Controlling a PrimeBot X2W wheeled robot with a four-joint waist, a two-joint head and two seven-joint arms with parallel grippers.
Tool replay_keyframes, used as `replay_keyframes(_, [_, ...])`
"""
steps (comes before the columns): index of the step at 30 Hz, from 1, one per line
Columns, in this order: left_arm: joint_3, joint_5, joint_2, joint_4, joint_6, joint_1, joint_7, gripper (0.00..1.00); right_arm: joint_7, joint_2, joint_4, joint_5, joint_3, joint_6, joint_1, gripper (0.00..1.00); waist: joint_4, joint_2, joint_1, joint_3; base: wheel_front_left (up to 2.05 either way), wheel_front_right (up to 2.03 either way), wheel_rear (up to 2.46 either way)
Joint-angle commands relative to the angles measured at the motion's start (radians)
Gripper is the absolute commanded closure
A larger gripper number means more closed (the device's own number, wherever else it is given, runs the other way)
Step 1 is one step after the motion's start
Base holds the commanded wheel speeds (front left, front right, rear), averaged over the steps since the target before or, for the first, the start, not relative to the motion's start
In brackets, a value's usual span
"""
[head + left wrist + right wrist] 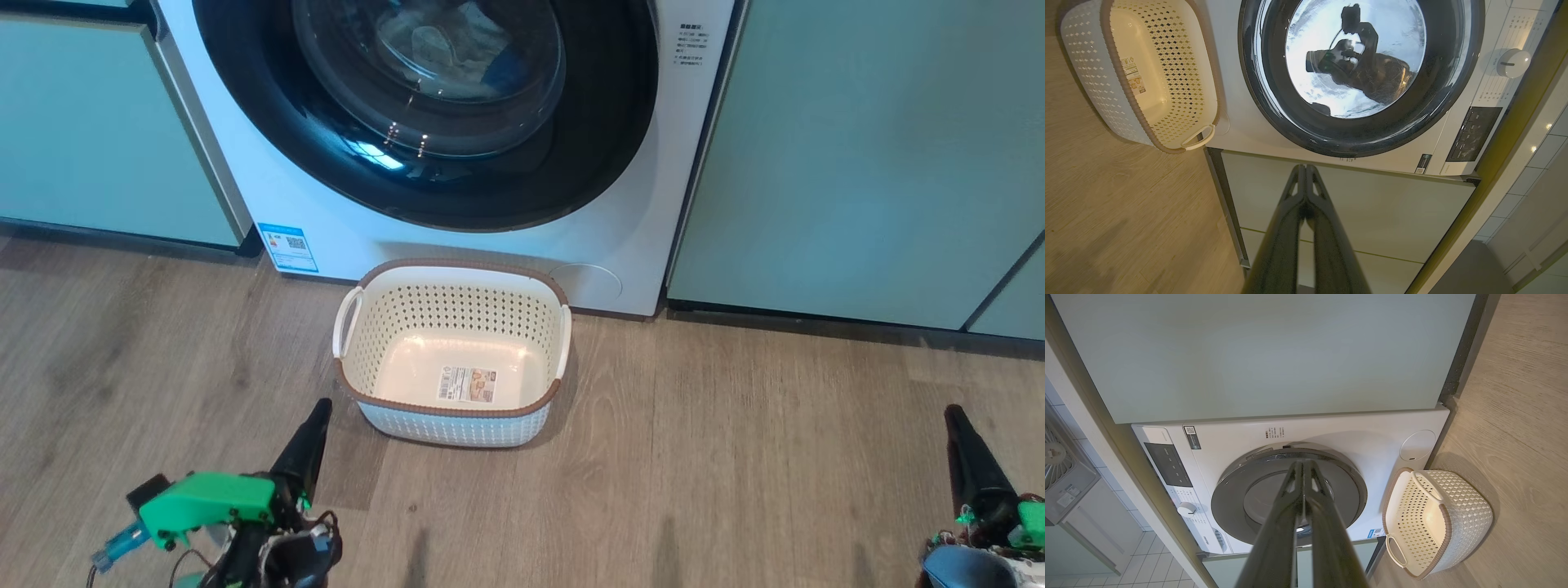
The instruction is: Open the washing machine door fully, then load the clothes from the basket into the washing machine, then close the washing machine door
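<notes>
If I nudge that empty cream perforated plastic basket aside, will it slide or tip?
Likely slides readily: the cream perforated plastic basket is empty and stands flat on smooth wood-look floor. Probably light, given its thin holed walls. Wide and low, it seems unlikely to tip unless pushed at the brown rim.

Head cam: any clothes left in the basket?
No, the basket is empty, with its bare bottom and label sticker in plain sight.

rectangular cream plastic basket (457,425), lower centre: diamond-perforated sides, brown rim, white handles. big washing machine (326,204): white; round door (424,175) glossy black.
</notes>
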Motion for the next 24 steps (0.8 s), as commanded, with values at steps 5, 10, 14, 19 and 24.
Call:
replay_keyframes(5, [0.043,0.009,0.006,-0.028,-0.007,-0.056,0.005,1.00,0.006,-0.004,-0.035,-0.008,0.015,-0.003,-0.054,1.00,0.000,0.0000,0.0000,0.000,0.00,0.00,0.00])
replay_keyframes(10, [0.043,0.009,0.005,-0.028,-0.007,-0.056,0.005,1.00,0.006,-0.004,-0.035,-0.008,0.015,-0.003,-0.054,1.00,0.000,0.0000,0.0000,0.000,0.00,0.00,0.00])
replay_keyframes(14, [0.043,0.009,0.005,-0.028,-0.007,-0.056,0.006,1.00,0.006,-0.004,-0.035,-0.008,0.015,-0.003,-0.054,1.00,0.000,0.0000,0.0000,0.000,0.00,0.00,0.00])
replay_keyframes(19, [0.043,0.010,0.005,-0.028,-0.007,-0.056,0.006,1.00,0.006,-0.004,-0.035,-0.009,0.015,-0.003,-0.054,1.00,0.000,0.0000,0.0000,0.000,0.00,0.00,0.00])
replay_keyframes(24, [0.043,0.010,0.005,-0.028,-0.007,-0.056,0.006,1.00,0.006,-0.004,-0.035,-0.009,0.015,-0.003,-0.054,1.00,0.000,0.0000,0.0000,0.000,0.00,0.00,0.00])
